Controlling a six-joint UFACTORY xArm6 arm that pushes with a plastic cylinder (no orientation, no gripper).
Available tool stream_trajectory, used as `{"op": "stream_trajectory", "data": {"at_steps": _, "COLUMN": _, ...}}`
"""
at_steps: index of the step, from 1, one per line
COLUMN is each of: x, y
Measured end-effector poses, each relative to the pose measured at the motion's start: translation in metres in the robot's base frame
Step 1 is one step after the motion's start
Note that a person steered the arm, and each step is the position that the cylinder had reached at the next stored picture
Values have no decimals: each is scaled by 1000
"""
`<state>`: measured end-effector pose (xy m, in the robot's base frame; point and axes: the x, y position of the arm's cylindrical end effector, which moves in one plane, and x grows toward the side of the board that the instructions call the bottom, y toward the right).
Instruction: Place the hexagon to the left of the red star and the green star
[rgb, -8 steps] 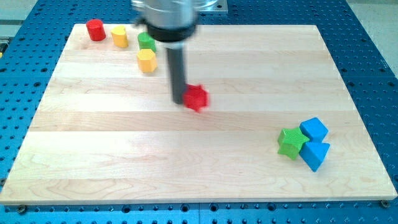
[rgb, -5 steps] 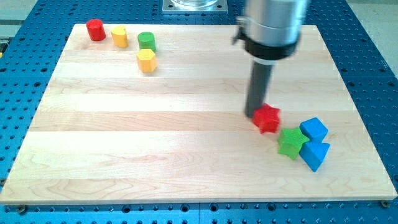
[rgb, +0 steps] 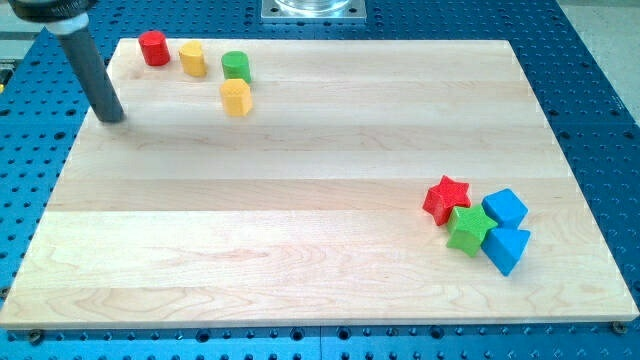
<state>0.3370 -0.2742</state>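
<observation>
While the yellow hexagon (rgb: 236, 98) sits just below the green cylinder (rgb: 236, 66), far from the touching red star (rgb: 446, 198) and green star (rgb: 467, 229), my tip (rgb: 112, 116) rests left of it. No gripper exists. Pushing carelessly could drag the cylinder or scatter the stars.

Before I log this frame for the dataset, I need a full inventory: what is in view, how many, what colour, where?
red cylinder: one, red, board's top left corner.
yellow cylinder: one, yellow, just right of it.
green cylinder: one, green, further right.
yellow hexagon: one, yellow, directly below the green cylinder.
red star: one, red, lower right, touching the green star.
green star: one, green, below-right of the red star.
blue blocks: two, a blue cube above a blue wedge, right of the stars.
wooden board: one, light wood.
my tip: one dark rod, far left, well left of the hexagon.
</observation>
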Motion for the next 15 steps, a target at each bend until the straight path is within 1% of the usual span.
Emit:
{"op": "stream_trajectory", "data": {"at_steps": 2, "x": -13, "y": 0}}
{"op": "stream_trajectory", "data": {"at_steps": 3, "x": -34, "y": 10}}
{"op": "stream_trajectory", "data": {"at_steps": 4, "x": -23, "y": 62}}
{"op": "stream_trajectory", "data": {"at_steps": 5, "x": 22, "y": 144}}
{"op": "stream_trajectory", "data": {"at_steps": 6, "x": 25, "y": 110}}
{"op": "stream_trajectory", "data": {"at_steps": 7, "x": -2, "y": 115}}
{"op": "stream_trajectory", "data": {"at_steps": 8, "x": -6, "y": 244}}
{"op": "stream_trajectory", "data": {"at_steps": 9, "x": 19, "y": 312}}
{"op": "stream_trajectory", "data": {"at_steps": 10, "x": 1, "y": 199}}
{"op": "stream_trajectory", "data": {"at_steps": 11, "x": -53, "y": 224}}
{"op": "stream_trajectory", "data": {"at_steps": 12, "x": -61, "y": 323}}
{"op": "stream_trajectory", "data": {"at_steps": 13, "x": -3, "y": 417}}
{"op": "stream_trajectory", "data": {"at_steps": 14, "x": 24, "y": 427}}
{"op": "stream_trajectory", "data": {"at_steps": 15, "x": 43, "y": 411}}
